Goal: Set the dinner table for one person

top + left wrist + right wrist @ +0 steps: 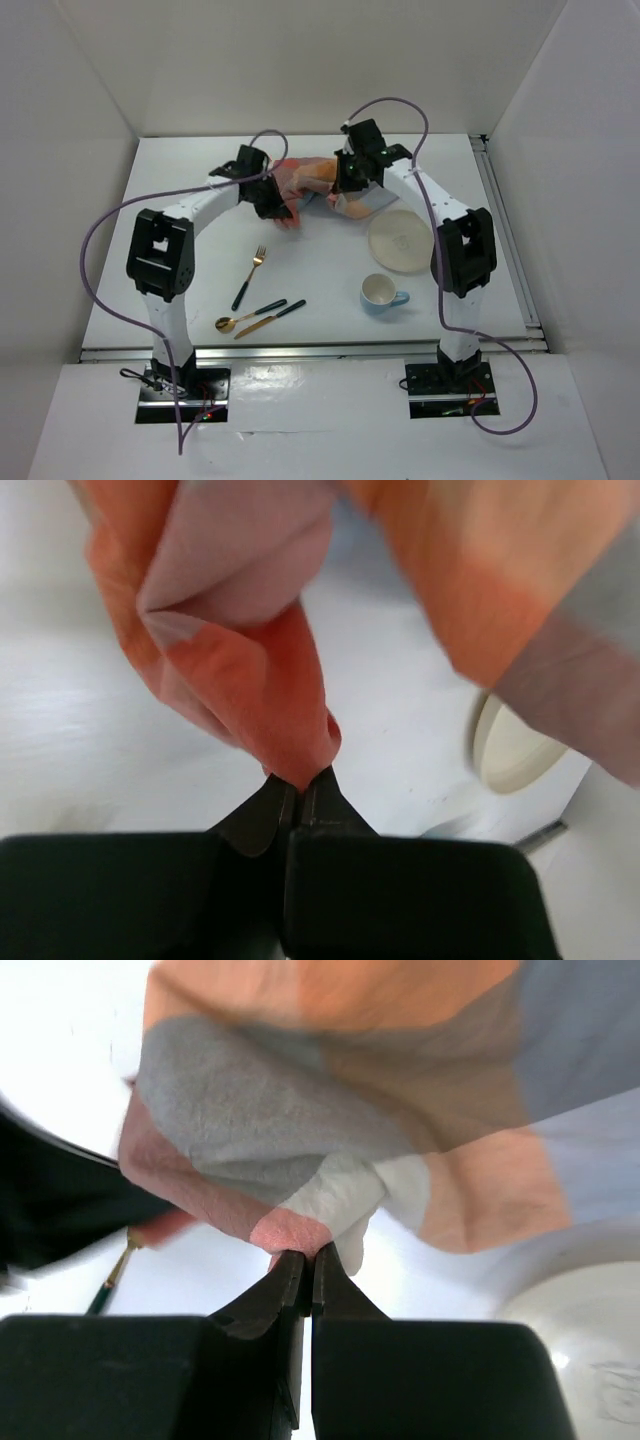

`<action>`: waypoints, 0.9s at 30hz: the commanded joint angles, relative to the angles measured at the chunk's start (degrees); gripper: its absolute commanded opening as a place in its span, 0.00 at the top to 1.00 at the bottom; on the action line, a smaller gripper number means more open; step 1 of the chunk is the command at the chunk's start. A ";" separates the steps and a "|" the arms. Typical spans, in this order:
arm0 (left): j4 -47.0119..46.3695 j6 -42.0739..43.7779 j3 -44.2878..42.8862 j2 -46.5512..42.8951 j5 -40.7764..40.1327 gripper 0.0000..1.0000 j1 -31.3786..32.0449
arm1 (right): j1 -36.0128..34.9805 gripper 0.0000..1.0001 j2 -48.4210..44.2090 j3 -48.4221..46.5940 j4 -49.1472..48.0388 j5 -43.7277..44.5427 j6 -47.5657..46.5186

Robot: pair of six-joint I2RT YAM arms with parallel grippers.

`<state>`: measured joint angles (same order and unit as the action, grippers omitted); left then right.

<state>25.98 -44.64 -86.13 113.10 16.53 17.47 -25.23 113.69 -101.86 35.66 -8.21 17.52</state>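
Note:
The orange, blue and grey checked cloth mat (305, 180) hangs bunched between both grippers above the far middle of the white dinner table (200, 290). My left gripper (285, 215) is shut on one orange corner of the mat (290, 720); its tips (300, 785) pinch the cloth. My right gripper (345, 190) is shut on another corner of the mat (300, 1160), pinched at its tips (308, 1260). A cream plate (400, 240), a pale blue cup (382, 293), a gold fork (250, 275), a gold spoon (250, 314) and a gold knife (270, 318) lie on the table.
The plate's rim shows in the left wrist view (510, 750) and the right wrist view (580, 1330). White walls close the table at the back and sides. A metal rail (505, 230) runs along the right edge.

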 commanded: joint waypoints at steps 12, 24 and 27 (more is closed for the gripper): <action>19.99 11.51 -36.75 -12.01 3.85 1.00 -21.94 | 5.63 1.00 -14.63 -20.21 9.07 1.88 -7.49; 18.68 10.46 -37.97 -13.97 12.64 1.00 -30.48 | 9.14 1.00 -19.39 -20.30 8.21 1.80 -8.55; 15.95 9.05 -37.97 -10.19 14.92 1.00 -30.48 | 11.69 1.00 -17.28 -19.60 3.20 -2.05 -8.55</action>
<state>45.06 -34.81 -123.55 98.21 30.39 -11.55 -17.15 94.45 -120.49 42.78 -9.69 10.35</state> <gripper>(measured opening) 0.043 0.034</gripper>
